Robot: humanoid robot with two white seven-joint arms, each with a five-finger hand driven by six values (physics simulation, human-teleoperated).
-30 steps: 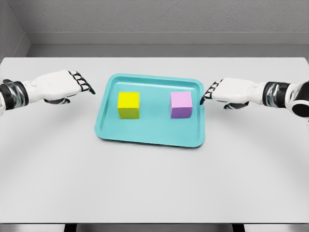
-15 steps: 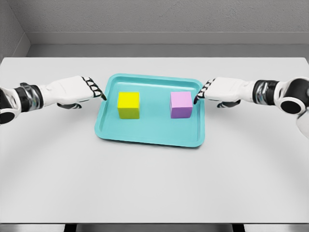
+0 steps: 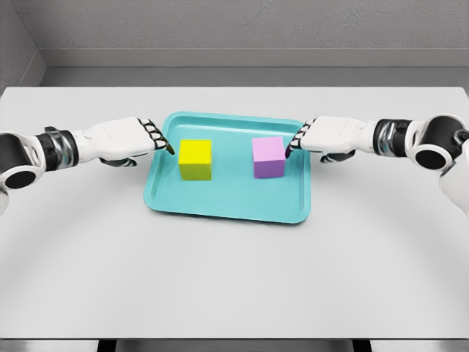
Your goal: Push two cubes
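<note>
A: What is the setting?
B: A pale grey counter (image 3: 234, 279) in front of a grey wall, with a teal tray (image 3: 227, 202) near its far middle.

A: Where are the cubes?
B: Both sit inside the tray. The yellow cube (image 3: 195, 159) is in its left half, the pink cube (image 3: 269, 157) in its right half, well apart, and the pink one stands slightly turned against the tray's edges.

A: And the hands?
B: The left robot hand (image 3: 124, 139) reaches in over the tray's left rim, fingers (image 3: 157, 136) stretched out flat, holding nothing, tips just beside the yellow cube's left face. The right robot hand (image 3: 330, 136) comes over the right rim, fingers (image 3: 299, 136) likewise extended and empty, tips at the pink cube's right face, seemingly touching it.
</note>
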